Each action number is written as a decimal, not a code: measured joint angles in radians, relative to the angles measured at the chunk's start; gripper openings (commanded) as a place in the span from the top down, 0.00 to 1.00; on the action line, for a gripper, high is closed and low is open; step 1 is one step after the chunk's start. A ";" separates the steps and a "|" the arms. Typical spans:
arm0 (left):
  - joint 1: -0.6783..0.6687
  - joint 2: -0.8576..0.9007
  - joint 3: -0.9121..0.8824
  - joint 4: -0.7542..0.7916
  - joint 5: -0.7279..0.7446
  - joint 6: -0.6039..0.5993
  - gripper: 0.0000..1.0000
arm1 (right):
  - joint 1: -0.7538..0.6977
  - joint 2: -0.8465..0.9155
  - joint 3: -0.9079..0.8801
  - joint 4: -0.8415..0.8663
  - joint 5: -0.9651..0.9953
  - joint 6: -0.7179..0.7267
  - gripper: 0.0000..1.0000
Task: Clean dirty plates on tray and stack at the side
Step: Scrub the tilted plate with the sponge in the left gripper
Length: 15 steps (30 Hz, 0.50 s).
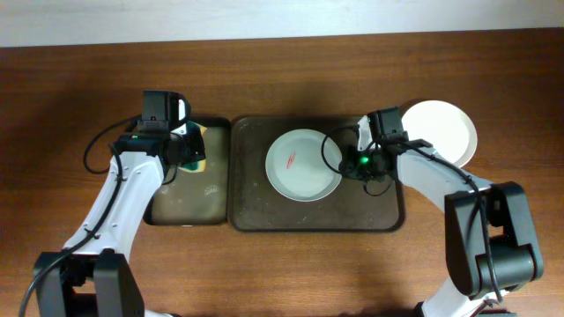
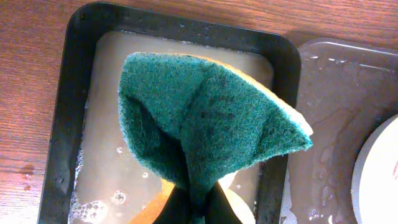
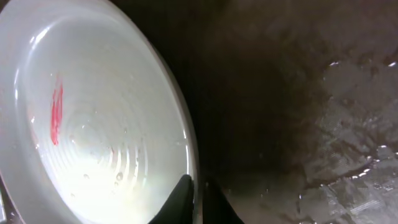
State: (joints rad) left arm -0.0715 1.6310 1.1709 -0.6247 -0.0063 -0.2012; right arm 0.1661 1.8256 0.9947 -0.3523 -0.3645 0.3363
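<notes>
The dirty plate [image 1: 302,164] is seen in the middle of the tray [image 1: 256,216], w/ a red smear [image 1: 292,160]. Its right rim is pinched by the right gripper [image 3: 198,190], so the plate lies left of it. The sponge [image 2: 205,118] is squeezed in the left gripper [image 2: 193,208] over the small tray [image 2: 68,93], left of the plate. Left tips are hidden by the sponge; plate's underside can't be seen.
</notes>
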 measured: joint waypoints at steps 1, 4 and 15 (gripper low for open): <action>0.000 0.000 0.000 -0.002 0.000 0.000 1.00 | 0.000 0.000 -0.002 0.002 0.000 0.000 0.96; 0.000 0.000 0.000 -0.002 0.000 0.000 1.00 | 0.000 0.000 -0.004 0.008 0.000 0.000 0.96; 0.000 0.000 0.084 -0.009 -0.039 0.000 1.00 | 0.000 0.000 -0.011 0.024 -0.012 0.000 0.96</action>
State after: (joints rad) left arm -0.0715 1.6310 1.2545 -0.6338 -0.0452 -0.2012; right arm 0.1661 1.8256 0.9840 -0.3283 -0.3767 0.3359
